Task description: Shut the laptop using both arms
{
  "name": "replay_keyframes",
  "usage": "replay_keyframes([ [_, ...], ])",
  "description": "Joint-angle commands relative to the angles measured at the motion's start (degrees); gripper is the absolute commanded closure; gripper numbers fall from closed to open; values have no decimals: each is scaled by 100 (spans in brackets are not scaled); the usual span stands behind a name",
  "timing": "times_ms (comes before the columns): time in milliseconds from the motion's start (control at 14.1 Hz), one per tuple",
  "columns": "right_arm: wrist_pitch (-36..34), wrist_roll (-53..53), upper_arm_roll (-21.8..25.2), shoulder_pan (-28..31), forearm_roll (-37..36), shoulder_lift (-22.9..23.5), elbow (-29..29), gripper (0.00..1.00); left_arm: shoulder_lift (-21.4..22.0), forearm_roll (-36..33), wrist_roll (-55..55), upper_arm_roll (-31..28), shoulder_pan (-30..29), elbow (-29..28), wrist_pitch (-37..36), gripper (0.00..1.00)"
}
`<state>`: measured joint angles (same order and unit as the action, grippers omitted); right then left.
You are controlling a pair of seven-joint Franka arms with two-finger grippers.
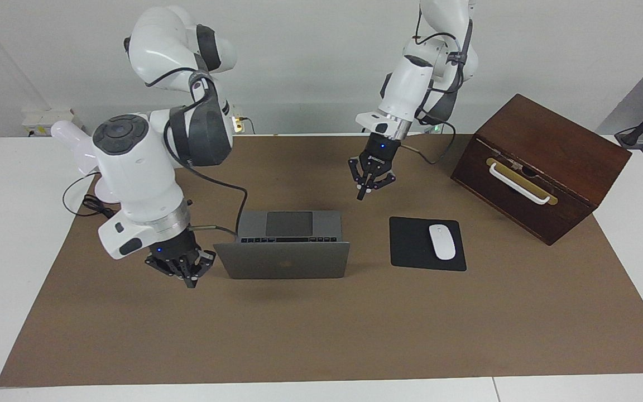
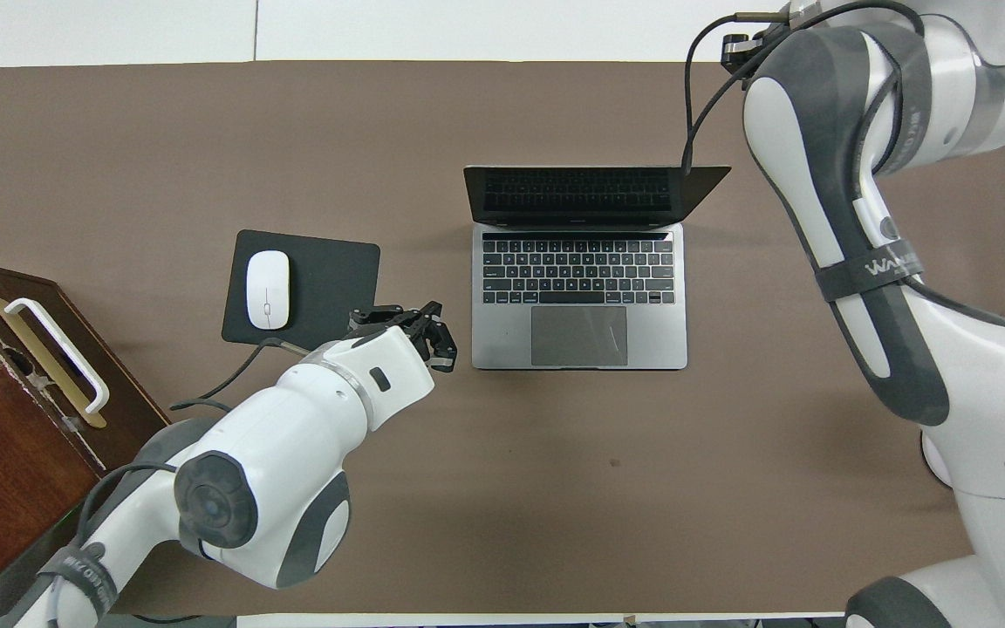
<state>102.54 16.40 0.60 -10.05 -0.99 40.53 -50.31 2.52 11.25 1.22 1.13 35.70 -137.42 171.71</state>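
Observation:
The silver-grey laptop (image 1: 284,261) (image 2: 578,336) stands open in the middle of the brown mat, its lid upright with the apple logo facing away from the robots. My right gripper (image 1: 190,283) is shut and empty. It hangs well above the table near the lid's edge toward the right arm's end, not touching it. In the overhead view its fingers show past the right arm's own links. My left gripper (image 1: 361,196) (image 2: 437,338) is shut and empty. It hangs in the air over the mat by the corner of the laptop's base between trackpad and mouse pad.
A black mouse pad (image 1: 411,245) (image 2: 328,296) carries a white mouse (image 1: 442,241) (image 2: 268,289) beside the laptop. A dark wooden box (image 1: 545,162) (image 2: 5,436) with a white handle sits toward the left arm's end. A white lamp (image 1: 73,142) and its cable lie at the right arm's end.

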Motion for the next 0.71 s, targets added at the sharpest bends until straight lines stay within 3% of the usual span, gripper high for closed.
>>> replay_keyframes([
  [0,186,153,28,-146,-147,148,84,100,-260,123,-42,-95,270,-21,451,100],
  [496,451,751,-25,-603,-130,87,-172,100,-997,105,-358,-87,534,-162,1496,100],
  [637,573,760,-25,-700,-94,-26,-539,100,-1200,53,-394,-95,578,-136,1594,100],
])
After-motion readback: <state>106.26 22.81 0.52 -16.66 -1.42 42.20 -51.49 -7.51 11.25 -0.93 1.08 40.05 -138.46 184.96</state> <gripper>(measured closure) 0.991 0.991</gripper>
